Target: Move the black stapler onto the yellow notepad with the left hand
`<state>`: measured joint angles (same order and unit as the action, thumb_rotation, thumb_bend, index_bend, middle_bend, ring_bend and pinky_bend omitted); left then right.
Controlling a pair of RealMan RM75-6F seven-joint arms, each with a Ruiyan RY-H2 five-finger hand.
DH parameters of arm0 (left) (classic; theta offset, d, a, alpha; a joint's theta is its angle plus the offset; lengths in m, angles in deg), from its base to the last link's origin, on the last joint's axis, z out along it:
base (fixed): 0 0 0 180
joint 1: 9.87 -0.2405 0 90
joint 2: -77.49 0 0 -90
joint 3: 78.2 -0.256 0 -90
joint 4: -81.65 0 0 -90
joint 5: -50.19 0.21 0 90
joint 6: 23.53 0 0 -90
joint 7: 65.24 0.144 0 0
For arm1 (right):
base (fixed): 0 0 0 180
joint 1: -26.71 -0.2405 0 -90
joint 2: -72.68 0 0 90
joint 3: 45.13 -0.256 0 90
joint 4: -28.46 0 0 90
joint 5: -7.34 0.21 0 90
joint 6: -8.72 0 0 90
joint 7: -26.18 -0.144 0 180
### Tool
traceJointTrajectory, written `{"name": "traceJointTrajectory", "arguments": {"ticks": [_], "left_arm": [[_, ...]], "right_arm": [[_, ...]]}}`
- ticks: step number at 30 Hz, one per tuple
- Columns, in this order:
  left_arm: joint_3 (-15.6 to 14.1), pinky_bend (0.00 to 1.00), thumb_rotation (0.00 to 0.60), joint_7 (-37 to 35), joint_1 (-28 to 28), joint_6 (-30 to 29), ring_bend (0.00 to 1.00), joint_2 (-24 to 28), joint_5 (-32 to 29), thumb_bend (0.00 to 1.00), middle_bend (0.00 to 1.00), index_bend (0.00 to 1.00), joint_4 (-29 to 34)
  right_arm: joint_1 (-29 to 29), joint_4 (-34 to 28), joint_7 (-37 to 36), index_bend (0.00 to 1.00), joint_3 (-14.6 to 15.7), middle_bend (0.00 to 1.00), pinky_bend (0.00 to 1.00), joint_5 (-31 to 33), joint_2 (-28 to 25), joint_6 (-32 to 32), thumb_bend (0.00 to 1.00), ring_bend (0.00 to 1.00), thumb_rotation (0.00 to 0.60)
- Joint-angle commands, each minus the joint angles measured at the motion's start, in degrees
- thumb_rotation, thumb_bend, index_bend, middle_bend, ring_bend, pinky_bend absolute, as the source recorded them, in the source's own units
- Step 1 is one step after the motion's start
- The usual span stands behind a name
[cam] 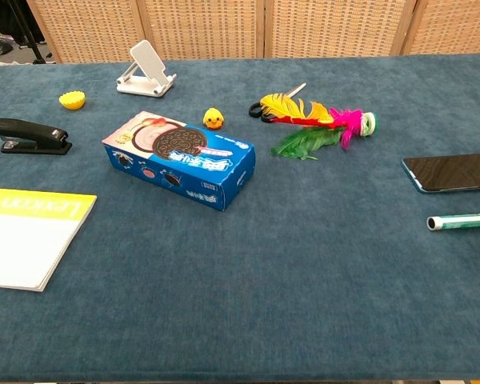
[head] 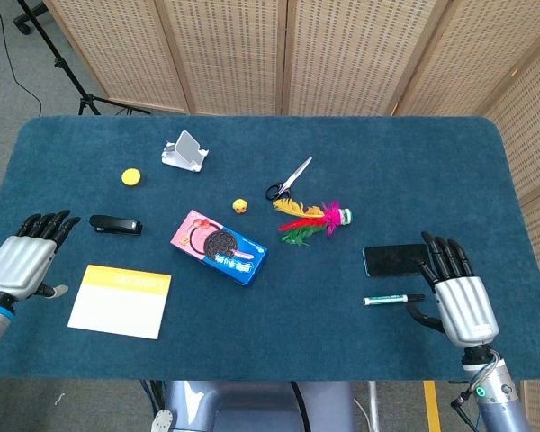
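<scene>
The black stapler point(head: 116, 225) point(cam: 29, 136) lies flat on the blue table, just beyond the yellow notepad point(head: 121, 300) point(cam: 26, 234). My left hand point(head: 22, 257) hovers at the table's left edge, a little left of the stapler and the pad, fingers spread and holding nothing. At the front right my right hand point(head: 456, 294) is also open and empty, beside a phone and a marker. Neither hand shows in the chest view.
A blue cookie box point(head: 219, 247) lies right of the stapler. Farther back are a yellow cap point(head: 130, 176), a white phone stand point(head: 184, 151), a small yellow duck point(head: 240, 206), scissors point(head: 289, 179) and a feather shuttlecock point(head: 310, 220). A phone point(head: 394, 260) and marker point(head: 392, 299) lie near my right hand.
</scene>
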<state>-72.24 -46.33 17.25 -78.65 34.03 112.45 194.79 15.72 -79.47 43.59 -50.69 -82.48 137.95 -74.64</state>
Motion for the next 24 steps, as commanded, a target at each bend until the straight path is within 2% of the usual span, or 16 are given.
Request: {"name": "traceJointTrajectory", "arguments": {"ticks": [1,3,9,14,24], "left_arm": [[0.7,0.02,0.6,-1.2,4.2,7.0,0.0,-2.0,-4.8,0.0,0.0,0.0,-6.9],[0.2,0.02,0.6,-0.8,7.1,12.3,0.0,-4.6,-8.1,0.0,0.0,0.0,-12.6],[-1.3,0.02,0.6,-0.4,11.0,18.7,0.0,-9.1,-11.7,0.0,0.0,0.0,-21.1],[-1.8,0.02,0.6,-1.3,13.2,21.2,0.0,-12.8,-12.8,0.0,0.0,0.0,-26.5],[-0.8,0.02,0.6,-5.2,16.0,23.8,0.0,-16.0,-11.0,0.0,0.0,0.0,-32.0]], "right_arm": [[0.0,0.0,0.0,0.26,-0.1,0.03,0.05,0.1,0.0,-0.1,0.21,0.0,0.6],[0.1,0.2,0.1,0.26,0.0,0.03,0.05,0.2,0.0,-0.1,0.21,0.0,0.6],[0.0,0.7,0.3,0.26,0.0,0.03,0.05,0.6,0.3,0.3,0.21,0.0,0.6],[0.0,1.1,0.6,0.26,0.1,0.03,0.05,0.8,0.6,0.4,0.21,0.0,0.6],[0.0,2.2,0.5,0.26,-0.2,0.03,0.05,1.1,1.2,0.1,0.21,0.0,0.6]]}}
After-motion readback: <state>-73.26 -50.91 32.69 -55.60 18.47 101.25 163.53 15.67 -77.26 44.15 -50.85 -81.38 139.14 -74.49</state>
